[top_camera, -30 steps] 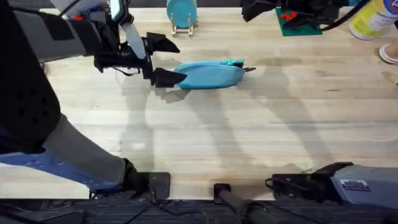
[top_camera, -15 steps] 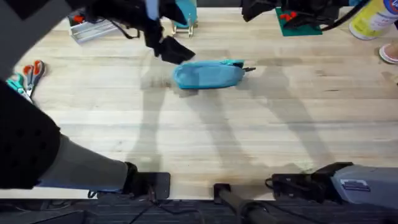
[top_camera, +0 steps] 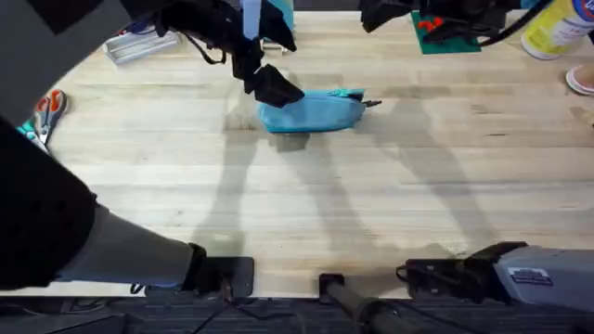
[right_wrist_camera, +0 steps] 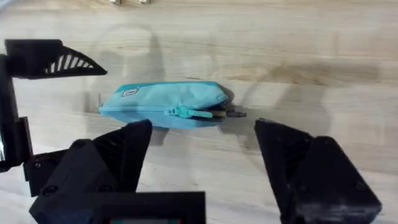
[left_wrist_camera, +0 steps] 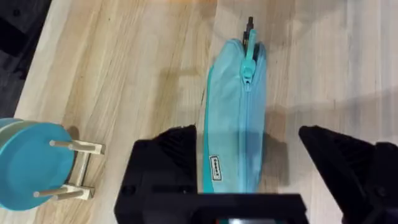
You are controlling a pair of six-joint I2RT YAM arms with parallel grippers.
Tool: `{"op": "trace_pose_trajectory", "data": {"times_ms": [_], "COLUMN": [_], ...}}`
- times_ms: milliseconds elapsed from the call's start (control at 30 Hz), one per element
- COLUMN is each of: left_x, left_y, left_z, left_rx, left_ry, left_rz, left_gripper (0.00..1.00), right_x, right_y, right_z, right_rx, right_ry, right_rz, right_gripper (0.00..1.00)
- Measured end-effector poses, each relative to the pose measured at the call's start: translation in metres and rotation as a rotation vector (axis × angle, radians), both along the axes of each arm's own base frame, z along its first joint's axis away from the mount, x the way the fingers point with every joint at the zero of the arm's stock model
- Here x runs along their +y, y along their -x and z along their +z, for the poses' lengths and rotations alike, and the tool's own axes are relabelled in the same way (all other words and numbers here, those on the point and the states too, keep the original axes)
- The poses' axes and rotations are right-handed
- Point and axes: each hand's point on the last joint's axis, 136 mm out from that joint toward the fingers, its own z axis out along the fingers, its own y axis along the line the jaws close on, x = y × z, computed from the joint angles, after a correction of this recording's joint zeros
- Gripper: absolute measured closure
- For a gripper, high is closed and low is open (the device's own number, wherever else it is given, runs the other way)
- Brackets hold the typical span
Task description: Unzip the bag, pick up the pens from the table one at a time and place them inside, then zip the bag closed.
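The light blue bag (top_camera: 311, 111) lies on the table (top_camera: 371, 195) at centre back, its zipper (left_wrist_camera: 249, 106) running along the top with the pull (top_camera: 357, 95) at the right end. A dark slim tip (top_camera: 373, 103) pokes out of that end; the rest of the pens is hidden. My left gripper (left_wrist_camera: 249, 158) hangs open over the bag's left, labelled end, one finger (left_wrist_camera: 165, 162) on each side. At the back of the table my right gripper (right_wrist_camera: 205, 149) is open, apart from the bag (right_wrist_camera: 165, 106), with nothing between its fingers.
A round teal object on a wooden stand (top_camera: 271, 23) is just behind the bag. Orange- and teal-handled scissors (top_camera: 45, 109) lie at the far left, a clear tray (top_camera: 139, 42) at back left, a green pad (top_camera: 436, 32) and a bottle (top_camera: 557, 28) at back right.
My left gripper has swung from the bag's left side, round the back, to hang over its left end. The bag and the right arm have not moved.
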Motion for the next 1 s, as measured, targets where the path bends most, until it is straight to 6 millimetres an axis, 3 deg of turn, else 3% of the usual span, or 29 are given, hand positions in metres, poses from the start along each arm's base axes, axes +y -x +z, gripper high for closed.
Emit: {"op": "trace_pose_trajectory", "data": {"times_ms": [267,633,833,1000], "left_x": [0.0,-0.014,-0.034,-0.038], "left_y": [0.0,-0.002,0.005,0.006], "left_z": [-0.002,-0.048,-0.062,-0.068], "left_rx": [0.007,0.141,0.152,0.151], "left_ry": [0.0,0.014,0.002,-0.02], "left_rz": [0.0,-0.043,-0.108,-0.123], "left_gripper": [0.006,0.006,0.006,0.006], "right_x": [0.0,0.0,0.0,0.0], "right_y": [0.0,0.0,0.0,0.0], "right_z": [0.0,0.0,0.0,0.0], "right_rx": [0.0,0.0,0.0,0.0], "right_ry": [0.0,0.0,0.0,0.0], "right_rz": [0.0,0.0,0.0,0.0], "right_gripper": [0.003,0.003,0.004,0.004]}}
